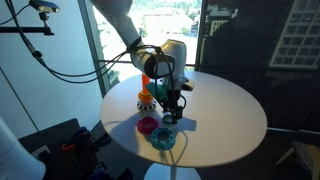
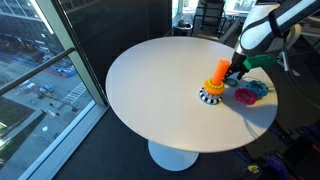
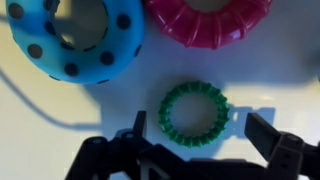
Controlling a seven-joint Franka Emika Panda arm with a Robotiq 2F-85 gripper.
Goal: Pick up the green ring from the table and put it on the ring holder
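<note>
In the wrist view the green ring [image 3: 194,112] lies flat on the white table [image 3: 60,125], small and ribbed with a wide open centre. My gripper [image 3: 197,128] is open just above it, one dark finger on each side, not touching. In both exterior views the gripper [image 1: 173,103] [image 2: 236,72] hangs low over the table next to the ring holder [image 1: 146,92] [image 2: 217,80], an upright orange peg with a dark and yellowish ring at its foot. The green ring is visible under the gripper there.
A light-blue ring with dark dots [image 3: 72,40] [image 1: 163,138] [image 2: 260,88] and a red toothed ring [image 3: 210,22] [image 1: 147,125] [image 2: 245,96] lie close beside the green one. The round table's edge [image 1: 190,163] is near. Glass walls stand to one side of the table.
</note>
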